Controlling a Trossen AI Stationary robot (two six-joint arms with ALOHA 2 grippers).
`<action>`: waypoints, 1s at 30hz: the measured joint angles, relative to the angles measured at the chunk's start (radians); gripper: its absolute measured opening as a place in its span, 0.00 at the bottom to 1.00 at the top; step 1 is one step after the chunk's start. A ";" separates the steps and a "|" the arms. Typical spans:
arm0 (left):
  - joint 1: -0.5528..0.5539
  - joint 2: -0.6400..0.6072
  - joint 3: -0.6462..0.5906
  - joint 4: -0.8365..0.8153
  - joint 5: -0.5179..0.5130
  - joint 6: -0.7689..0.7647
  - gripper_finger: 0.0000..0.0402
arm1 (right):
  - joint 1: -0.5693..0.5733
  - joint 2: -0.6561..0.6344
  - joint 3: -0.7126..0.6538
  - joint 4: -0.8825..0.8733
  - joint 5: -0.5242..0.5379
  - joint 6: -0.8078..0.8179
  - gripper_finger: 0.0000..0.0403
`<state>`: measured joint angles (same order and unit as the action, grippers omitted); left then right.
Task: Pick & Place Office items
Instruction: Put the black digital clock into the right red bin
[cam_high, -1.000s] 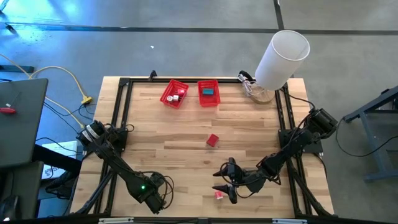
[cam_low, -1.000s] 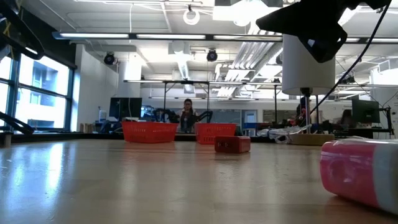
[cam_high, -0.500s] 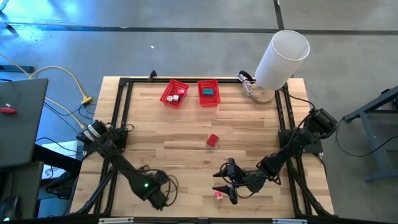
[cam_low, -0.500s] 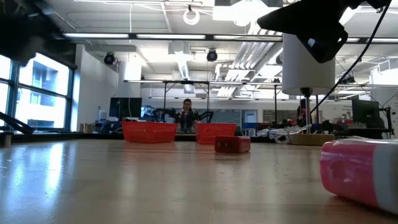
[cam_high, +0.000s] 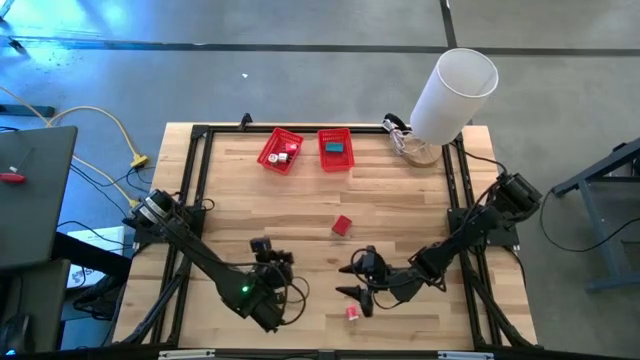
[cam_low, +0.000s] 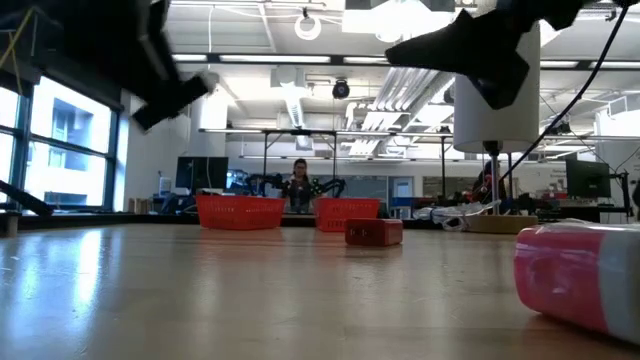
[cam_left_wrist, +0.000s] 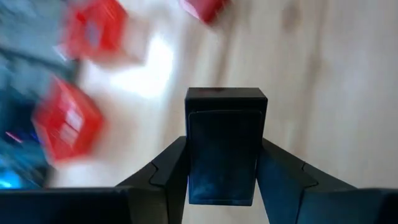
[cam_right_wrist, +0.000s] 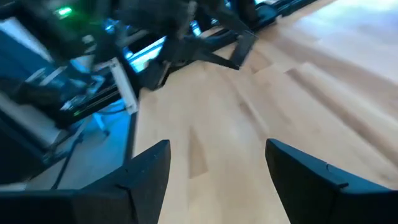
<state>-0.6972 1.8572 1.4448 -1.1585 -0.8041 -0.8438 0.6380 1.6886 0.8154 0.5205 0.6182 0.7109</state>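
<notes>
- Holding a dark grey block (cam_left_wrist: 222, 149) between its two fingers, the left hand (cam_high: 268, 252) hovers over the tabletop's (cam_high: 300, 205) near-left area; the block looks stiff, light and smooth, best pinched across flat sides.
- Since a second ago, the left arm has swung inward toward centre.
- Lying mid-tabletop, a red block (cam_high: 342, 226) waits; a pink piece (cam_high: 353, 313) sits near the front edge.
- Spread wide and empty, the right hand (cam_high: 357, 279) now hangs just behind the pink piece, having shifted slightly back.
</notes>
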 joint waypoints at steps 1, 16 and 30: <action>0.003 0.000 0.003 0.009 -0.053 0.032 0.36 | -0.006 0.000 0.000 0.000 0.012 0.000 0.62; 0.119 -0.001 0.005 0.146 -0.288 0.254 0.36 | -0.117 0.000 0.000 0.022 0.203 -0.062 0.62; 0.212 0.003 0.006 0.403 -0.236 0.491 0.36 | -0.209 0.000 0.000 0.055 0.136 0.002 0.62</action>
<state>-0.4855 1.8603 1.4506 -0.7557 -1.0402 -0.3528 0.4290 1.6886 0.8154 0.5757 0.7539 0.7129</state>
